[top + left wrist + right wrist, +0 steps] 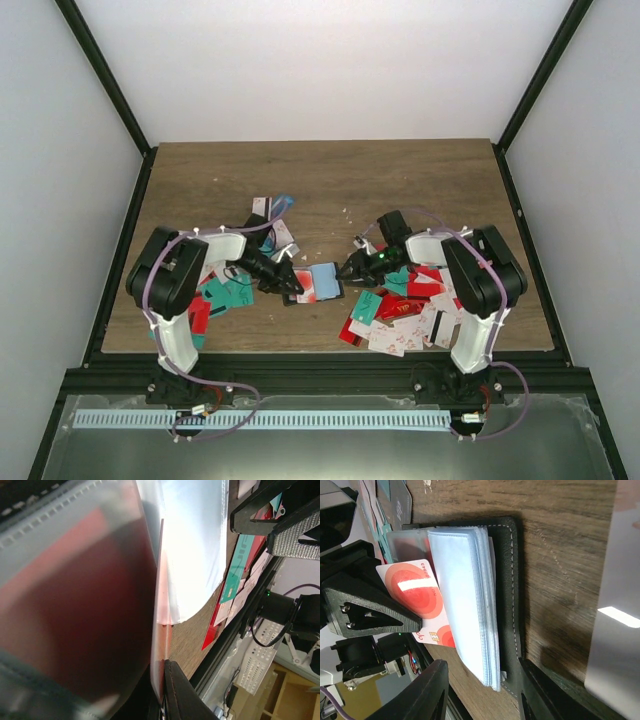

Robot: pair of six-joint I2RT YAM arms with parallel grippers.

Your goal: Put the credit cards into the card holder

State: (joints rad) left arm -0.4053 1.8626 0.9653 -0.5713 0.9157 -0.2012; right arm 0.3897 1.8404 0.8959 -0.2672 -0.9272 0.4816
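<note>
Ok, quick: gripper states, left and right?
Left gripper: shut, clamped on a red-and-white card.
Right gripper: open, holding nothing, its jaws apart at the card holder's other end.

A: How are the arms built?
B: The left arm (178,338) and right arm (470,342) match: white moulded plastic links, boxy black joint housings (165,272), black bases.
A: Any wiring?
B: A thin lilac cable (148,292) runs along each, fastened by small white ties and looping at the base.
A: And the ends?
B: The left gripper (292,285) and right gripper (352,270) are black, with angular plastic fingers (422,695). One left finger shows two small screws (345,625). A green light (383,257) glows on the right wrist.
</note>
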